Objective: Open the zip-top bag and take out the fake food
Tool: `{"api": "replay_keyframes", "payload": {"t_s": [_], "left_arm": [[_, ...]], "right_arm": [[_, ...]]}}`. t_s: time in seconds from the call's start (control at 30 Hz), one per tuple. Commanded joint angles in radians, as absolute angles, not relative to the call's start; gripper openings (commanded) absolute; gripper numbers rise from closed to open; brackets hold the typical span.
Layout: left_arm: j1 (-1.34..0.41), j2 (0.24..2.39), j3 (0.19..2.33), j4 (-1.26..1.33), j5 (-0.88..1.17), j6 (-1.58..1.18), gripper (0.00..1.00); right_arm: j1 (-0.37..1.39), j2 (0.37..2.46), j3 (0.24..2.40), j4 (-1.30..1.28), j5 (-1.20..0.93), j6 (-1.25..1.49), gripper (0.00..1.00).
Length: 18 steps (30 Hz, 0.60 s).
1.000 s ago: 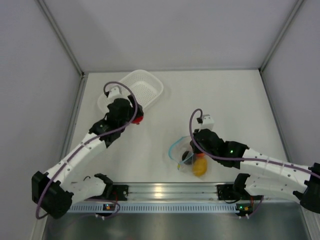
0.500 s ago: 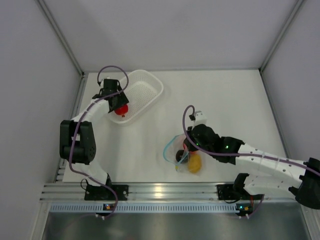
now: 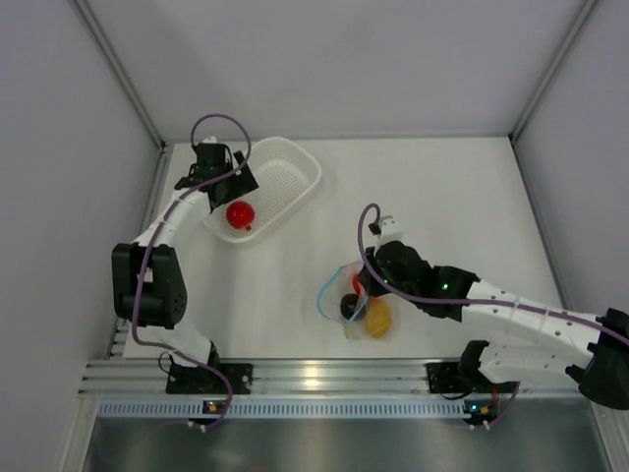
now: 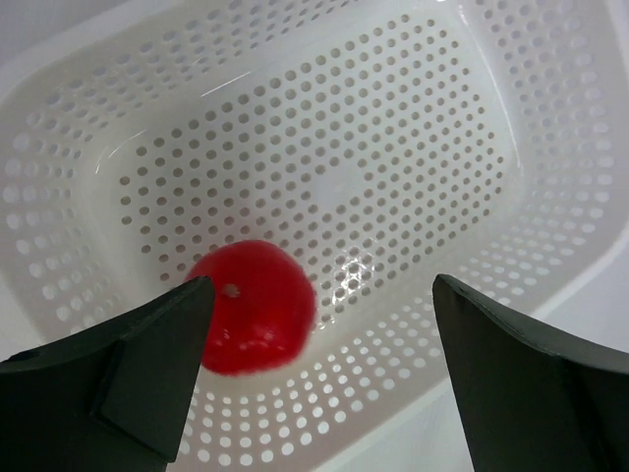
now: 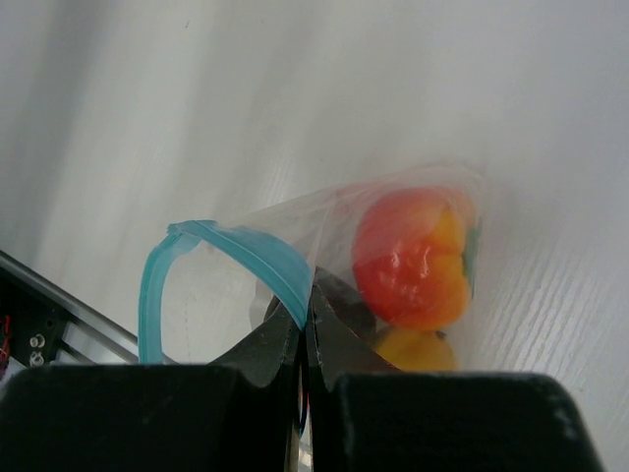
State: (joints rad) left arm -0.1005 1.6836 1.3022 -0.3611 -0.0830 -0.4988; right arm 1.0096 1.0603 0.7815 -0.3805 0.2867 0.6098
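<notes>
The clear zip-top bag (image 3: 354, 300) lies near the table's front middle with its light blue zip strip (image 5: 236, 251) gaping open. My right gripper (image 5: 306, 307) is shut on the bag's blue strip. Inside the bag I see the orange-red bell pepper (image 5: 413, 258), a yellow-orange piece (image 3: 378, 319) and a dark piece (image 3: 349, 307). The shiny red ball (image 3: 240, 213) lies in the white perforated basket (image 3: 295, 167), also in the left wrist view (image 4: 251, 307). My left gripper (image 4: 319, 369) is open and empty just above the ball.
The basket (image 4: 550, 147) stands at the back left of the table. White walls close the table on the left, right and back. A metal rail (image 3: 324, 376) runs along the front edge.
My left gripper carried the red ball over the basket, let it go and now hovers open above it. My right gripper shifted the bag slightly left.
</notes>
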Motion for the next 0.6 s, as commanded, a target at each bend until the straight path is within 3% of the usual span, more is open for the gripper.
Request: {"api": "replay_keyframes", "payload": {"t_s": [0.0, 0.07, 0.13, 0.33, 0.53, 0.57], "left_arm": [[-0.097, 1.577, 1.309, -0.337, -0.02, -0.488, 0.98], [-0.097, 1.504, 1.282, -0.336, 0.112, -0.526, 0.98], [-0.113, 1.401, 1.217, -0.307, 0.178, -0.538, 0.93], [-0.392, 1.062, 1.023, -0.264, 0.121, -0.601, 0.9], [-0.753, 0.891, 0.919, -0.258, -0.046, -0.613, 0.63], [-0.779, 0.882, 0.902, -0.256, -0.052, -0.635, 0.55]], "right_arm": [[0.997, 1.031, 0.831, -0.319, 0.295, 0.629, 0.0], [0.997, 1.039, 0.839, -0.327, 0.295, 0.629, 0.0], [0.999, 1.046, 0.848, -0.336, 0.308, 0.629, 0.0], [0.989, 0.999, 0.841, -0.35, 0.357, 0.65, 0.0], [0.988, 0.977, 0.828, -0.33, 0.356, 0.655, 0.0], [0.988, 0.971, 0.828, -0.331, 0.36, 0.657, 0.0]]}}
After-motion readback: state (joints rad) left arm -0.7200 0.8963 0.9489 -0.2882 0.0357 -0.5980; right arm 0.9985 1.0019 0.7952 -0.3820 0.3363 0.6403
